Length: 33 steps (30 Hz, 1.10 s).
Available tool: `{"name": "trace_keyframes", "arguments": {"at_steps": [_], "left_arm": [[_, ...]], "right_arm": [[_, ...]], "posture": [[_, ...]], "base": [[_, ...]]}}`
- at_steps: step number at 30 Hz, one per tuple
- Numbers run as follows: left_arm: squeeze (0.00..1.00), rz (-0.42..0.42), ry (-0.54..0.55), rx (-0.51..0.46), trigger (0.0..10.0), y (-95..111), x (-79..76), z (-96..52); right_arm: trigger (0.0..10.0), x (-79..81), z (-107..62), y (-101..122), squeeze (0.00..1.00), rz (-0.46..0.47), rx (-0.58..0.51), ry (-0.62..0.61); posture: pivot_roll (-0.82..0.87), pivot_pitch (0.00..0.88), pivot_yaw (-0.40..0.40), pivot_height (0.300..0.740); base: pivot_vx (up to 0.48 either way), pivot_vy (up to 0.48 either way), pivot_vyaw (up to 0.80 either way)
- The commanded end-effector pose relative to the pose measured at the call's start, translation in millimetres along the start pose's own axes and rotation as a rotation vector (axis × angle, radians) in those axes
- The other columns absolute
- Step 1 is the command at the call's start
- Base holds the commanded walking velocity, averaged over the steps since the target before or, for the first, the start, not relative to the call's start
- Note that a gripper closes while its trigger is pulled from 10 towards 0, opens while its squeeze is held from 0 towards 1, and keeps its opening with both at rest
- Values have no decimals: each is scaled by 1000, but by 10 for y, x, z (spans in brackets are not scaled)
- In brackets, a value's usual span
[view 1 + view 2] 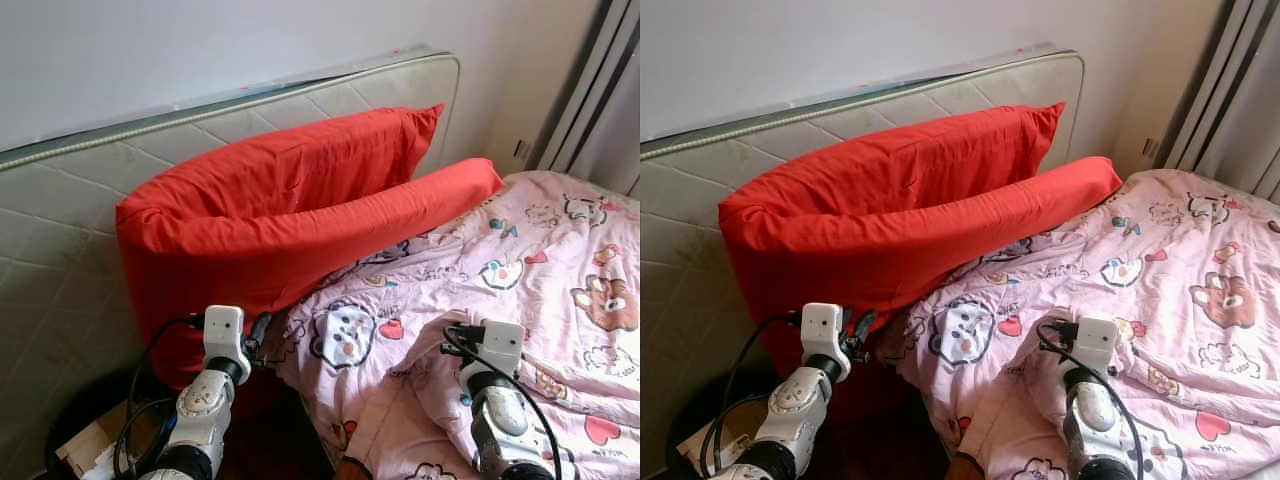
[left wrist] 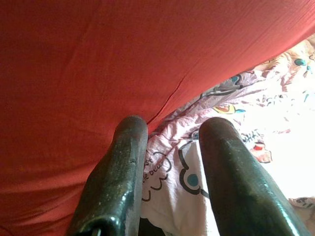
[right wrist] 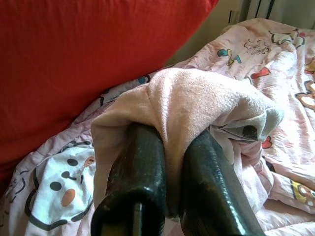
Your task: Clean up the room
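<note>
Left eye view puts my left end effector (image 1: 262, 335) at the lower edge of the big red pillow (image 1: 270, 200), where it meets the pink cartoon-print blanket (image 1: 520, 290). Its fingers (image 2: 120, 177) stand apart with only blanket edge between them, gripping nothing. My right end effector (image 3: 170, 147) is clamped on a bunched fold of that blanket, pinched tight between both fingers. To do this well, I judge I should lift the fold evenly and draw it flat across the bed, keeping clear of the pillow. The blanket is rumpled, soft and thin, lying heaped over the bed beside the propped mattress (image 1: 60, 230).
</note>
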<state>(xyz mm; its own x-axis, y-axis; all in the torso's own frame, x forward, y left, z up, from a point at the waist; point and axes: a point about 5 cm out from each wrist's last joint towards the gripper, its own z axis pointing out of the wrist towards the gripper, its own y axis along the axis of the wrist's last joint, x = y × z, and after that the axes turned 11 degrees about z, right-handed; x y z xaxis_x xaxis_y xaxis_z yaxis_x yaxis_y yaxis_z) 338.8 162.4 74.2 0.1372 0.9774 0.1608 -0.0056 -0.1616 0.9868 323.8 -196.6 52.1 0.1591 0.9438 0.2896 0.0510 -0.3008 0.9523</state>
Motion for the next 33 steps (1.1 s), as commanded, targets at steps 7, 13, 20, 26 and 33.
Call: {"name": "trace_keyframes", "arguments": {"at_steps": [7,13,20,26,33], "left_arm": [[0,3,1,-4,10000,22,43,18],[0,4,2,-4,10000,23,47,20],[0,4,5,-4,10000,24,52,20],[0,4,5,-4,10000,24,52,20],[0,2,6,-6,10000,27,54,21]], "right_arm": [[10000,-16,1,-6,0,-2,6,-19],[10000,-21,-5,-15,0,-2,8,-21],[10000,-17,-6,-20,0,-2,11,-20],[10000,-17,-6,-20,0,-2,11,-21],[10000,-8,-5,-22,0,-2,12,-18]], "posture": [[-55,7,26,740],[-53,11,26,740],[-52,14,25,740],[-52,14,25,740],[-51,17,23,740]], "base": [[0,0,0],[0,0,0],[0,0,0],[0,0,0],[0,0,0]]}}
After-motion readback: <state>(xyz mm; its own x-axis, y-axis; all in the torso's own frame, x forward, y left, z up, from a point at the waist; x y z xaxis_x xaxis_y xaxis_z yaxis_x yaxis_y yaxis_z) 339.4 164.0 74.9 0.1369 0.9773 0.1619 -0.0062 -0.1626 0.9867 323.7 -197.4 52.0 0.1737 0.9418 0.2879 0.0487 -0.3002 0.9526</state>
